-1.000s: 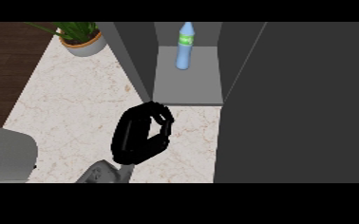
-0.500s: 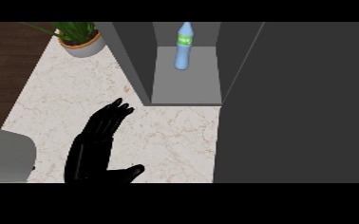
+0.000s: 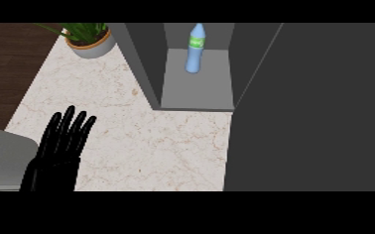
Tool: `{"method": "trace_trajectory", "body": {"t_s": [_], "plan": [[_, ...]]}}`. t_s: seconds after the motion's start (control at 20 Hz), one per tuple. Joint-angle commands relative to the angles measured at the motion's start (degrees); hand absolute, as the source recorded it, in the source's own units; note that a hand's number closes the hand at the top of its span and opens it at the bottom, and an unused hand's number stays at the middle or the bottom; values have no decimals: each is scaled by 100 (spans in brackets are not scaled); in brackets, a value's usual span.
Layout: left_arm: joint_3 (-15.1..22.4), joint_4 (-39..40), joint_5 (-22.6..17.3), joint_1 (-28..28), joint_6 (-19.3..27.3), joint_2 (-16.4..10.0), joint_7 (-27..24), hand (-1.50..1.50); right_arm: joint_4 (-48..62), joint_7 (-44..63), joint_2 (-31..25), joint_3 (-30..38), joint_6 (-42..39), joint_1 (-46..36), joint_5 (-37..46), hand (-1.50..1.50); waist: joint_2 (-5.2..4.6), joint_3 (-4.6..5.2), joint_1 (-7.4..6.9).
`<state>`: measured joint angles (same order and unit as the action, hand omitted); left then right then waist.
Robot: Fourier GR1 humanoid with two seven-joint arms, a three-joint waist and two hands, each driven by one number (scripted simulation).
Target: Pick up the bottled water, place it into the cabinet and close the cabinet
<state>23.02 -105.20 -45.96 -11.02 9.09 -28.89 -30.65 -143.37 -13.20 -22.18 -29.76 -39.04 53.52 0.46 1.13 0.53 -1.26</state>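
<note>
The left hand (image 3: pixel 58 153) lies over the marble surface (image 3: pixel 154 139), fingers straight and spread, holding nothing. Well ahead of it and to its right, the bottled water (image 3: pixel 195 48) stands upright inside the open cabinet (image 3: pixel 198 91), apart from the hand.

The counter (image 3: pixel 147 144) looks like pale stone, marble-like, with thin brown veins and a dull sheen. The cabinet (image 3: pixel 198 91) is smooth, matt grey inside, and the broad panel (image 3: pixel 307 104) on its right is a darker matt grey. The bottled water (image 3: pixel 194 57) is translucent blue plastic with a green label (image 3: pixel 196 43). The plant pot (image 3: pixel 92 50), far left, is smooth grey, like ceramic. The floor (image 3: pixel 26 54) is dark wood. The left hand (image 3: pixel 62 146) is plain matt black.
</note>
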Motion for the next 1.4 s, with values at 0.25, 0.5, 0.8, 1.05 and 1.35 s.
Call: {"method": "trace_trajectory", "body": {"t_s": [0.25, 0.5, 0.8, 1.05, 1.35], "plan": [[-625, -274, -524, -658, -673, -607, -40, -150, -867, 875, -4, -1221, 231, -365, 771, 150, -32, 40, -180], [-770, -395, -567, -794, -958, -818, -77, -150, -623, 839, 171, -1707, 499, -358, 361, 150, -93, 30, -352], [-1028, -392, -744, -791, -1302, -1080, -17, -150, -308, 1048, 150, -1677, 680, -890, 254, 150, -204, 37, -654], [-1056, -508, -853, -927, -1668, -1262, 23, -150, -68, 1260, 226, -1526, 893, -1385, 117, 150, -254, 46, -995], [-1131, -420, -924, -911, -1837, -1419, 127, -150, 32, 1478, 189, -1390, 940, -1978, 90, 150, -318, 68, -1185]]}}
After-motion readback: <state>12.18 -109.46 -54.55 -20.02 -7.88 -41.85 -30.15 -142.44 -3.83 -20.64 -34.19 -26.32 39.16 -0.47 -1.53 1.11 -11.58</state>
